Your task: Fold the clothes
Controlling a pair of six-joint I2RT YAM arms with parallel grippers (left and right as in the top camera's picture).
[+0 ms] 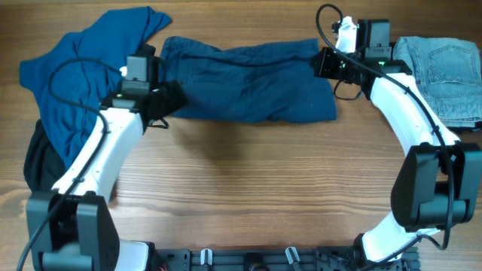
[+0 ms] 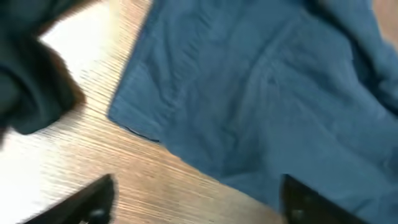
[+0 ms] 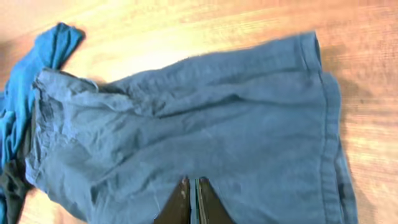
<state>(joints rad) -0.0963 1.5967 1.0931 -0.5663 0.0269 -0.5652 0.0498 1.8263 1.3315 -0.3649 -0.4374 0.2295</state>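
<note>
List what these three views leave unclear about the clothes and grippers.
- Black garment: overhead, mostly under the blue shirt and left arm.
- Light jeans: overhead, cut by the right edge.
- Left gripper: left wrist view blurred, fingertips cut off below.
- Right gripper: right wrist view, grip on the shorts unclear.

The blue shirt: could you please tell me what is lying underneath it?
A black garment pokes out from under the blue shirt at its near left edge. How far it runs beneath is covered, as is anything else there.
</note>
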